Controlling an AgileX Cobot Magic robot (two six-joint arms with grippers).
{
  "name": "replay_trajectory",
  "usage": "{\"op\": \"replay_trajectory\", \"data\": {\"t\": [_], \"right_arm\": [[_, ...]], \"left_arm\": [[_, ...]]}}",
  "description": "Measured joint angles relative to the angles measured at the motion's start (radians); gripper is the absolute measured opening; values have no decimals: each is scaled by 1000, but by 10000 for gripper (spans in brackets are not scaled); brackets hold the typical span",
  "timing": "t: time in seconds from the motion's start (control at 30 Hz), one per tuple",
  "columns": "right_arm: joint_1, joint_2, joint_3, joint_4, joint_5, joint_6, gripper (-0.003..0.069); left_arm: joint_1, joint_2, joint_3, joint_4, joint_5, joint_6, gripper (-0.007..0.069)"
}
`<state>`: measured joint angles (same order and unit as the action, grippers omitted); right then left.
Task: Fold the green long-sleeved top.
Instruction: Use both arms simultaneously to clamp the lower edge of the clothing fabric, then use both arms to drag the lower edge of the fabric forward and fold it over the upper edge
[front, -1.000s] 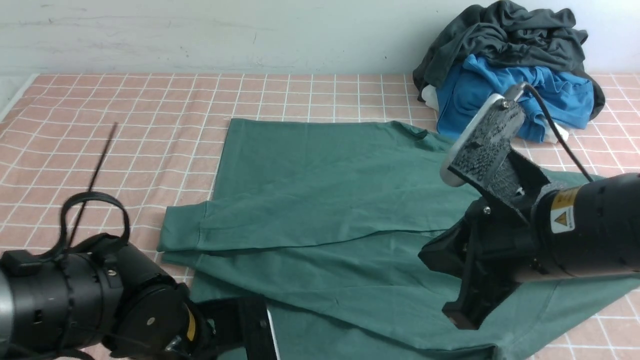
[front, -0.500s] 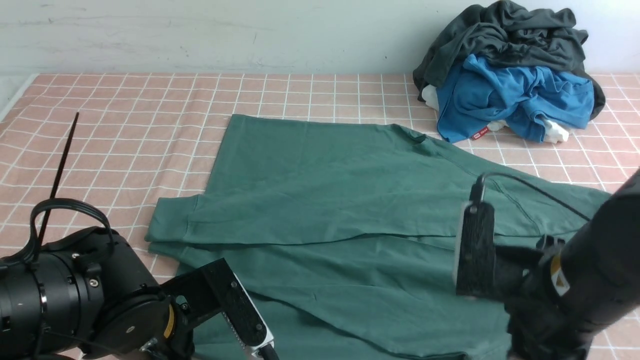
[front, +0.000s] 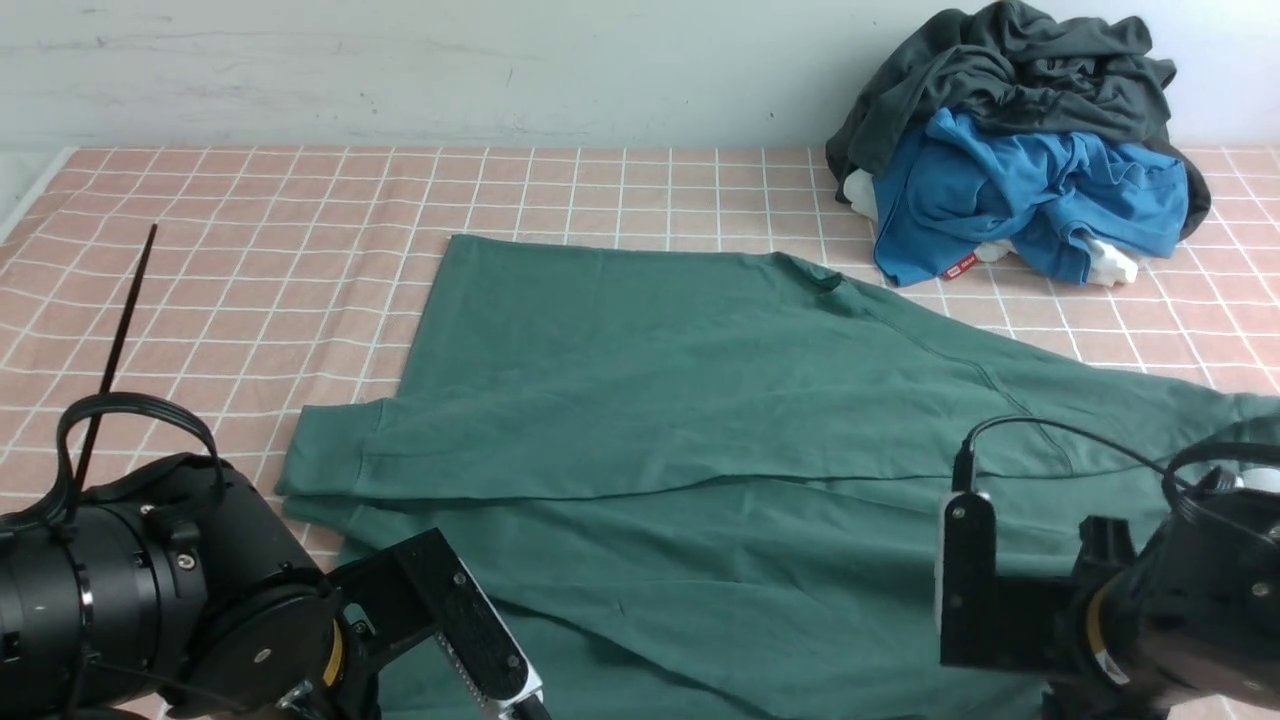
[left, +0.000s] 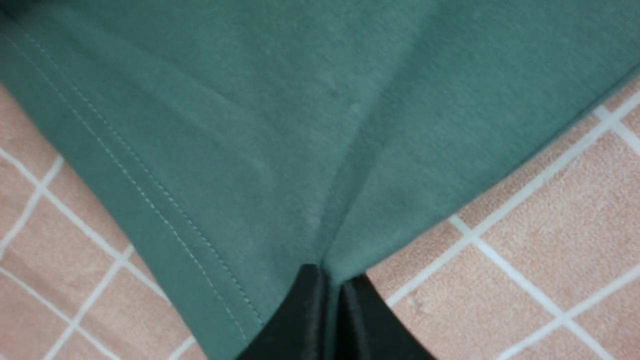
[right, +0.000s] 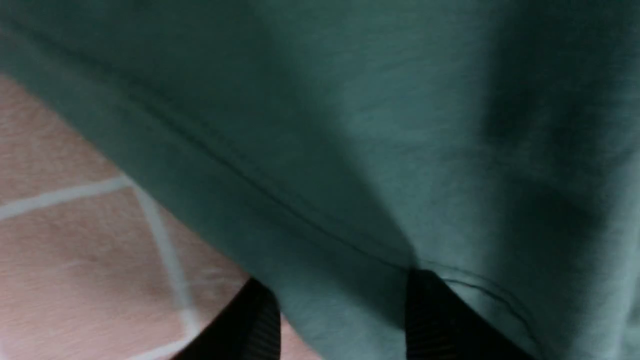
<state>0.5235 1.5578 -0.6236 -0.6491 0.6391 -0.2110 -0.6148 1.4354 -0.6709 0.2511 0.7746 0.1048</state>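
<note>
The green long-sleeved top (front: 650, 400) lies spread on the checked table, with one sleeve folded across its body and the cuff (front: 320, 455) at the left. My left gripper (left: 330, 280) is shut on a pinch of the top's near hem corner (left: 300, 150); it shows at the bottom left of the front view (front: 500, 680). My right gripper (right: 340, 300) is open, its jaws standing either side of the top's near edge (right: 350, 175) low over the table. In the front view the right arm's wrist (front: 1150, 610) shows at the bottom right; its fingers are at the bottom edge of the frame.
A heap of a dark grey garment (front: 1010, 70) and a bright blue garment (front: 1020, 190) sits at the back right against the wall. The pink checked cloth (front: 250, 230) covers the table. A thin black rod (front: 115, 340) sticks up by the left arm.
My right arm has swung down from above the top to its near right edge. My left gripper has tilted up, and the top has slid a little to the left.
</note>
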Motion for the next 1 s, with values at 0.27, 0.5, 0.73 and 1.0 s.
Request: {"op": "replay_trajectory", "data": {"t": [0.27, 0.5, 0.73, 1.0], "right_arm": [[-26, 22, 7, -154, -11, 169, 148], [-26, 15, 7, -105, 21, 178, 10], [-36, -76, 7, -129, 118, 204, 10], [-247, -62, -136, -273, -95, 343, 10]], "left_arm": [[0, 0, -47, -35, 48, 0, 6], [0, -8, -101, -62, 120, -20, 6], [48, -92, -288, -80, 194, -27, 6], [253, 21, -541, -110, 23, -24, 6]]}}
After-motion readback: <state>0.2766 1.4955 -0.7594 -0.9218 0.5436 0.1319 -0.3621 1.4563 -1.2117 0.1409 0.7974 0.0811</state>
